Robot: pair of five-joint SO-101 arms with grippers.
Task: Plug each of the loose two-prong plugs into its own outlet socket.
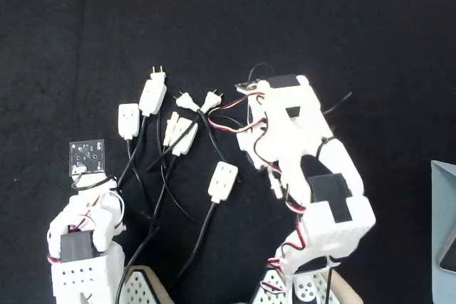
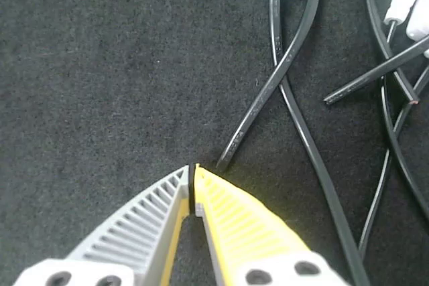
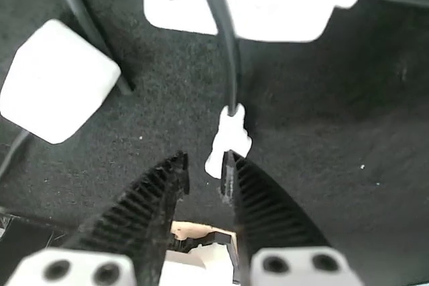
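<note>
Black cloth table (image 1: pixel 370 48); black cords (image 1: pixel 165 191) tangled mid-table among white outlet sockets (image 1: pixel 222 180) and loose plugs (image 1: pixel 187 100). Left gripper (image 2: pixel 194 177) at near left, jaws pressed together, empty, beside a cord end (image 2: pixel 224 160). Right gripper (image 3: pixel 204 165) narrowly parted, small white plug (image 3: pixel 228 140) between its tips, not clamped.

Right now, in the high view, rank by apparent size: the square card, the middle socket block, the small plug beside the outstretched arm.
Largest: square card.
Next: middle socket block, narrower though slightly longer.
Smallest: small plug, clearly.
The card sits up on the left arm, so nearness skews this a little.
</note>
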